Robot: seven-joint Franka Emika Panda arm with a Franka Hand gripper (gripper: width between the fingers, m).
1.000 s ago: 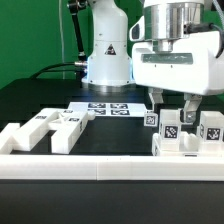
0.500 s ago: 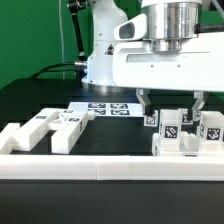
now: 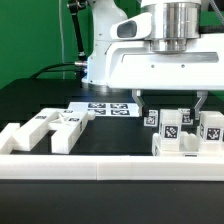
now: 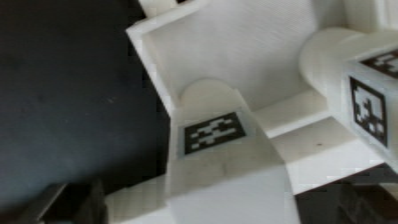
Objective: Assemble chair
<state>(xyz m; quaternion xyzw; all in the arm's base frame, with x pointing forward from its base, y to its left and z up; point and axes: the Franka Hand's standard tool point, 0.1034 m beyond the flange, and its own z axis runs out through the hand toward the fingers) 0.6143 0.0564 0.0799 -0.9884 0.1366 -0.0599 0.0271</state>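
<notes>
Black table (image 3: 35,100), marker board (image 3: 108,108), white border rail (image 3: 80,166) along front, green backdrop (image 3: 35,35)

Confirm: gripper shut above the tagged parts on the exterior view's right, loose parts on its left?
Shut is wrong: the exterior view shows the gripper open, jaws spread wide, above the tagged parts on the right, loose parts on the left.

Wrist (image 3: 166,20) sits directly above the gripper (image 3: 171,103), pointing straight down. Jaws spread wide; both fingers (image 3: 139,104) vertical, clamping nothing.
</notes>
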